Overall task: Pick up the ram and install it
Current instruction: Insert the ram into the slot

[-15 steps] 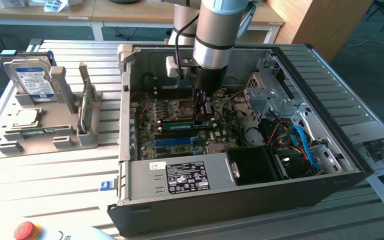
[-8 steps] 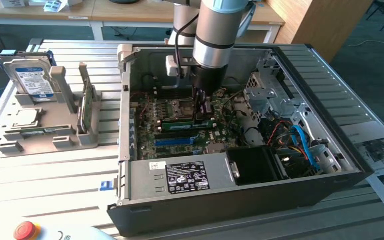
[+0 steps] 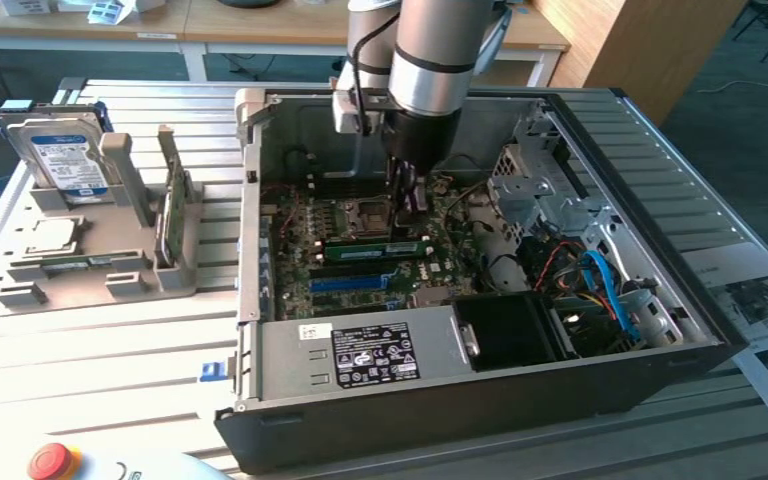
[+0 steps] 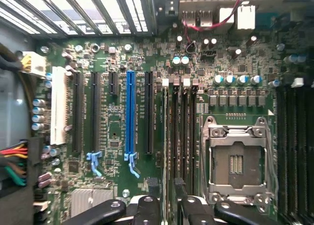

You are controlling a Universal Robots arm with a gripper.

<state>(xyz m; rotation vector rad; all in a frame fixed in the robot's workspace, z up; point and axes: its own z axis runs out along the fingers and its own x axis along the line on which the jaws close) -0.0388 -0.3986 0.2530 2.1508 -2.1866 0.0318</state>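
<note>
The ram, a long narrow green stick, sits along the memory slots of the motherboard inside the open black case, just in front of the CPU socket. My gripper hangs a little above the board, over the socket end of the stick, and does not touch it. In the wrist view the gripper is open, its black fingertips straddling the dark memory slots with the upper edge of the ram between them. The CPU socket lies beside those slots.
On the exterior view's left, a grey holder carries a silver hard drive with a blue label, an upright green card and a thin green strip lying flat. Drive cage and cables crowd the case's right side. A red button sits near the front.
</note>
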